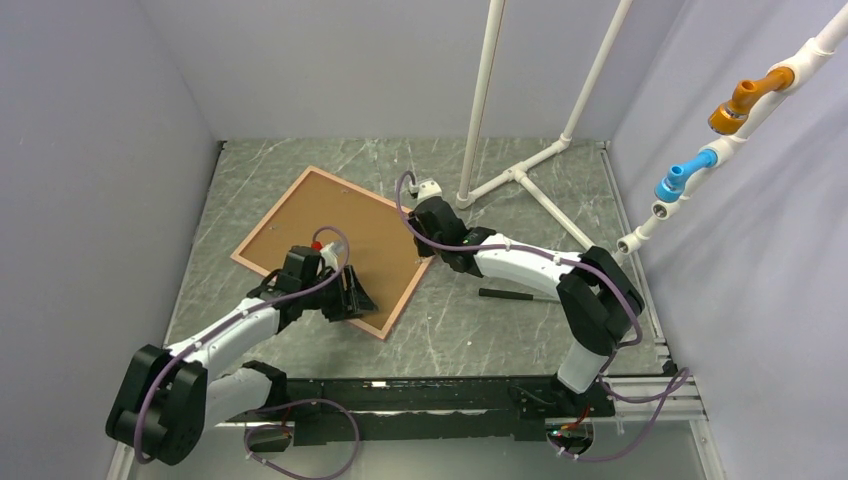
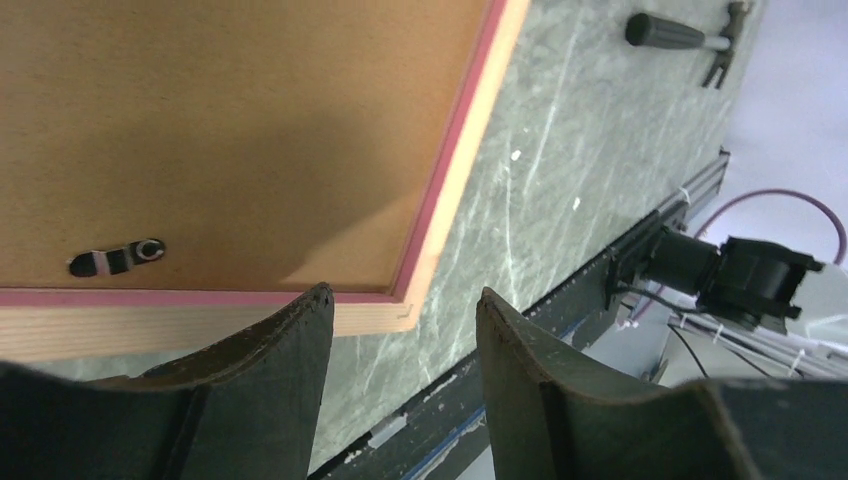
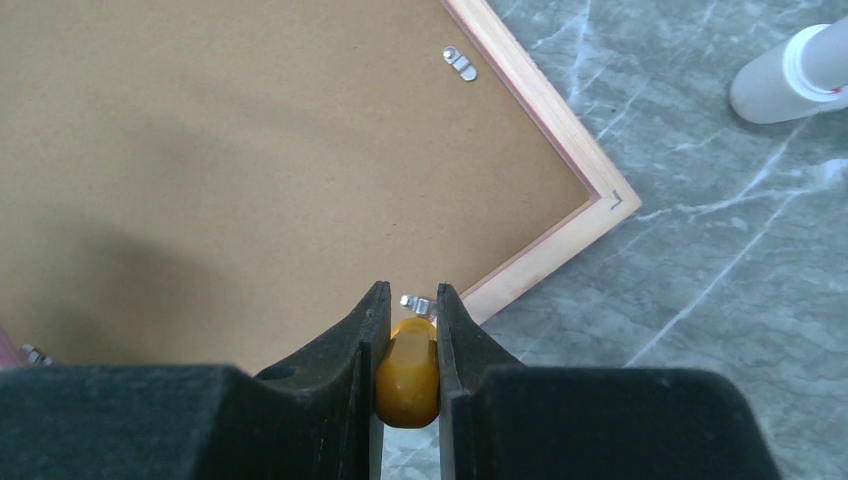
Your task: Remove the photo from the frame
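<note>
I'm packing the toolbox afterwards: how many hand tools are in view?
2. A black-handled metal hammer lies right of the pink picture frame; a yellow-handled screwdriver is clamped in the right claw. Others may be hidden under the arms.

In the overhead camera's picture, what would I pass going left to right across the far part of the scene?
Pink frame, lying face down with its brown backing board up → white pipe stand → blue pipe fitting → orange pipe fitting.
</note>
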Robot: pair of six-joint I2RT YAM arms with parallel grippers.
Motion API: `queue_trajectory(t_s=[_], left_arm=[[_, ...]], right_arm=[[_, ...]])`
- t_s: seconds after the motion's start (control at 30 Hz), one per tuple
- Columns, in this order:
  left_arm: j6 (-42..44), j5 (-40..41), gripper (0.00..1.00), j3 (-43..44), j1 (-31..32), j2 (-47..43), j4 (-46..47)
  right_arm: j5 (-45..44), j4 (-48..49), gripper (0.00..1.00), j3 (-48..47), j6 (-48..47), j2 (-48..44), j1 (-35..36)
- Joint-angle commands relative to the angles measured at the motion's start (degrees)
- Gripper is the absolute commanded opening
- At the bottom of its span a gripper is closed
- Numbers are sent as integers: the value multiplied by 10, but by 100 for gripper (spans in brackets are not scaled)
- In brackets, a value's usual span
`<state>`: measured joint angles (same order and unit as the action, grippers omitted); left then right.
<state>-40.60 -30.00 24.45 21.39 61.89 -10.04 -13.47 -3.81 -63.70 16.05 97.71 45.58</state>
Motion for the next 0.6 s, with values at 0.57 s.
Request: queue_trajectory(t_s=[0.57], left_arm=[[3, 71, 59, -4, 3, -6, 2]], right_arm=[[-84, 100, 0, -3, -22, 2, -2]])
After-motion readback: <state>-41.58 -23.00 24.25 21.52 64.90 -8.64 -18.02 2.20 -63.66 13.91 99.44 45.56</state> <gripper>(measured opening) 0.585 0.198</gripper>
